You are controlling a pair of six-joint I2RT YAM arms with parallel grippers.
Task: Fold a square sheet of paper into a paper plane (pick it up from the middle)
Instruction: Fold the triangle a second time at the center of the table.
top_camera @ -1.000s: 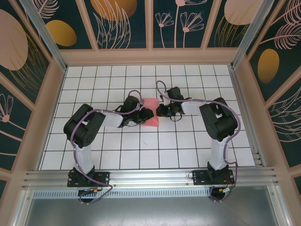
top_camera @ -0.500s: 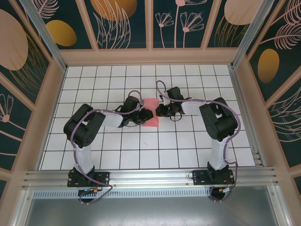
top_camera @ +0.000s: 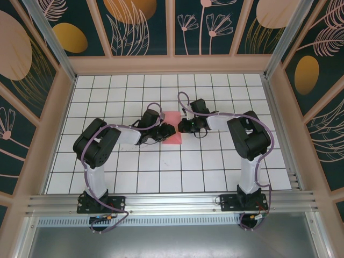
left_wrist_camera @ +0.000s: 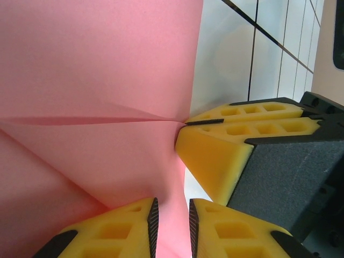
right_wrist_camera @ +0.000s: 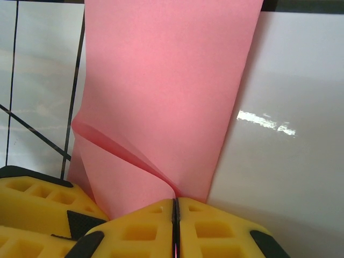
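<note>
Crease in square sheet of paper [right_wrist_camera: 161, 80], right gripper [right_wrist_camera: 174, 207] clenched on its edge, left gripper [left_wrist_camera: 172, 207] slightly parted.

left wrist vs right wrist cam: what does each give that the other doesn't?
Left wrist: left gripper jaws slightly apart, paper edge in the gap; a crease running to the right gripper, pinched shut on the paper.
Right wrist: a curled flap rising from that pinch; glare on the table.
Both: the pink paper, both grippers, the tiled table.
</note>
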